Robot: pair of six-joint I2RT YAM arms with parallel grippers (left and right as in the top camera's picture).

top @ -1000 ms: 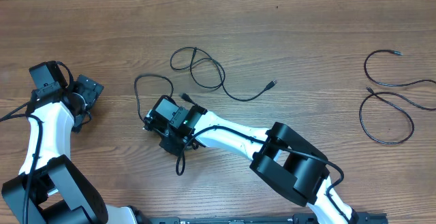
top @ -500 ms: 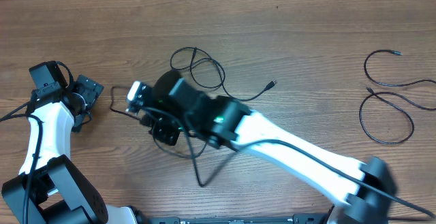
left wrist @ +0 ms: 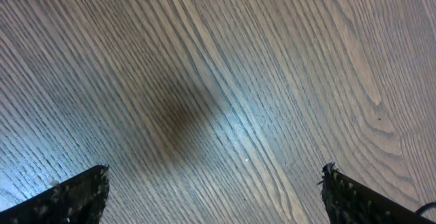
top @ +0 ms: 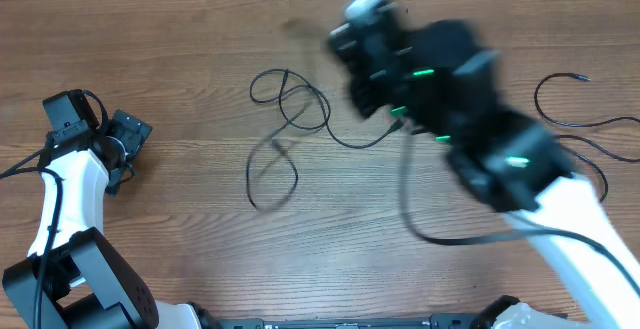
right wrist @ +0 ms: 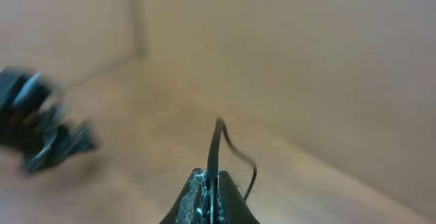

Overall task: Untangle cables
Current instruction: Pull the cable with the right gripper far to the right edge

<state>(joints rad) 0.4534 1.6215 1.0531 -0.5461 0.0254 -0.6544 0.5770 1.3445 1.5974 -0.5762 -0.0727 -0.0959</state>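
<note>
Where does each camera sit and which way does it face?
Overhead: above the brown wooden table, looking straight down at thin black cables; left arm and right arm show.
Left wrist: on the left arm, facing down at bare wood; open left gripper at the bottom corners.
Right wrist: on the raised right arm, view blurred; right gripper shut on one black cable.
Shared: overhead and left wrist both show the table's wood.

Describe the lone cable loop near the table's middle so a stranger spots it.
On the wooden table, start at the left arm and look right. The lone cable lies just below the double-looped cable: one open loop, a plug end at its top.
</note>
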